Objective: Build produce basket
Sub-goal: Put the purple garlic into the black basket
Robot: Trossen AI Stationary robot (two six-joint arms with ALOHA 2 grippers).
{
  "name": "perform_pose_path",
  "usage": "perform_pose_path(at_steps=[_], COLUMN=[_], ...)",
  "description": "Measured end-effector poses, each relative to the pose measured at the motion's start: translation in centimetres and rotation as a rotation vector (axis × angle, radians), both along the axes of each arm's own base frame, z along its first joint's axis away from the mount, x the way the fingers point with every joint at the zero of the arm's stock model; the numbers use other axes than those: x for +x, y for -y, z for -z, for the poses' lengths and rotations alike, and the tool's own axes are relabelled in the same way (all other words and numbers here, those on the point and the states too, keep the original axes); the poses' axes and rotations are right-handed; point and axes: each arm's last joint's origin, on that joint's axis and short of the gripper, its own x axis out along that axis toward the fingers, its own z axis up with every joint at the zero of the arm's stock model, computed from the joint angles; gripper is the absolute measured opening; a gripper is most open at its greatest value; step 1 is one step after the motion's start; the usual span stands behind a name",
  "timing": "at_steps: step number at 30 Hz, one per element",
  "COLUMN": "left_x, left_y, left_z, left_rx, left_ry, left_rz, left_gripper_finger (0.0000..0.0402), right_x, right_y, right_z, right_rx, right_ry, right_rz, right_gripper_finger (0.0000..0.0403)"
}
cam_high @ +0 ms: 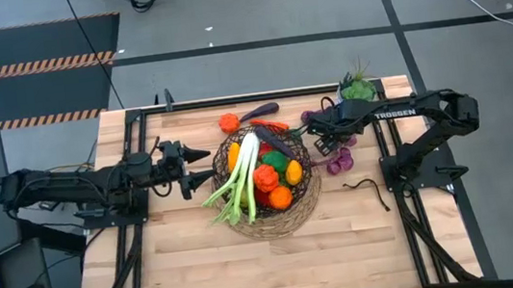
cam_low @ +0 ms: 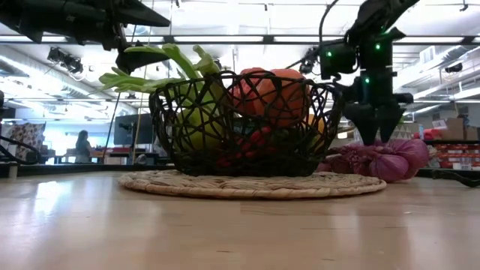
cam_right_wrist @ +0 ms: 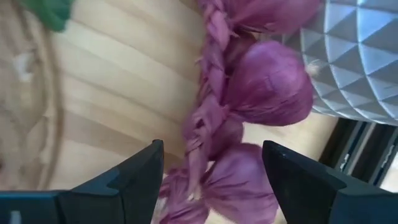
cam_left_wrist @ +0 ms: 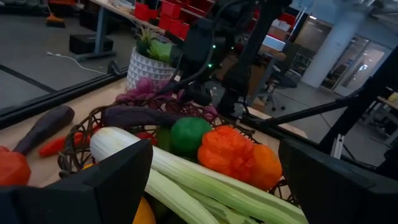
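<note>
High view: basket sits mid-surface, already loaded. Leek lies across it with its green leaves hanging over the rim on the left-arm side; orange pepper, an orange, a yellow piece and a green one are inside. One red-orange pepper and a dark purple piece lie on the surface behind the basket. Left hand hangs at the basket's left rim, fingers spread wide, nothing between them. Right hand is at the right side of the basket, over a string of purple bulbs, near the potted plant.

Low view: basket rests on its tan wicker base; leek leaves stick out over the rim. Right hand points down just above the purple bulbs.

Left wrist view: left hand's fingers are wide apart, empty, framing the leek, orange pepper and green piece.

Right wrist view: right hand's fingers are fairly wide, straddling the braided purple bulbs, not closed on them. White pot just beside.
</note>
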Motion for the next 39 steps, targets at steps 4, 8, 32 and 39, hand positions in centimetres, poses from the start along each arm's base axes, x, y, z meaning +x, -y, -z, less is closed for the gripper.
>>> perform_pose_path(at_steps=[4, 8, 32, 39], left_x=[0.0, 0.0, 0.0, 0.0], left_y=[0.0, 0.0, 0.0, 0.3], left_z=[0.0, 0.0, 0.1, 0.1], left_rx=[0.0, 0.0, -0.007, -0.008], left_ry=[0.0, -0.001, -0.004, -0.004], left_rz=[-0.002, -0.002, -0.002, 0.013], left_gripper_finger=[0.0355, 0.0355, 0.0355, 0.0355], right_x=[-0.3, -0.4, -0.9, -0.5], right_y=[0.5, 0.8, 1.3, 1.1], right_z=[0.9, 2.1, 4.2, 3.1], right_rx=[0.006, 0.026, 0.04, 0.051], right_ry=[0.023, 0.077, 0.12, 0.102], right_rz=[0.027, 0.02, -0.075, -0.095], right_gripper_finger=[0.0276, 0.0276, 0.0143, 0.0123])
